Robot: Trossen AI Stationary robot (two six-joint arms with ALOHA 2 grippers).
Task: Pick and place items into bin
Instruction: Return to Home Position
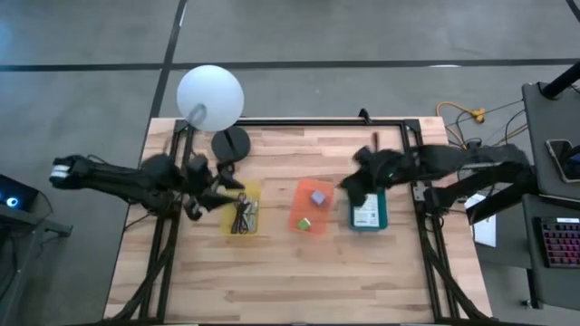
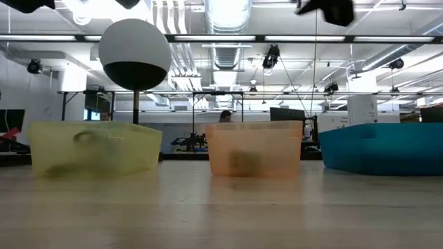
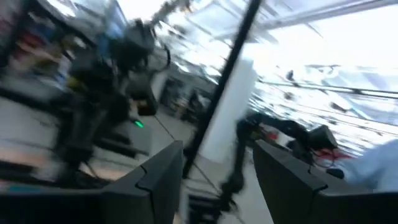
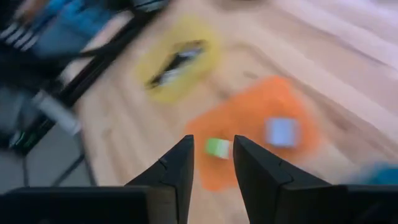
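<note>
Three small bins stand in a row on the wooden table. The yellow bin (image 1: 243, 210) holds dark coiled cables (image 1: 242, 215). A grey cube (image 1: 318, 196) and a green cube (image 1: 305, 223) lie in the orange bin (image 1: 311, 206). A white card (image 1: 365, 215) lies in the teal bin (image 1: 367, 211). My left gripper (image 1: 201, 201) hangs open just left of the yellow bin, tipped up toward the room (image 3: 217, 146), with nothing between its fingers. My right gripper (image 1: 349, 186) is open above the gap between the orange and teal bins, looking down on the green cube (image 4: 217, 147).
A lamp with a white globe (image 1: 210, 93) and a dark round base (image 1: 230, 143) stands at the far left of the table, close to my left arm. A dark frame (image 1: 317, 121) runs around the table's edges. Bare wood lies in front of the bins (image 1: 299, 272).
</note>
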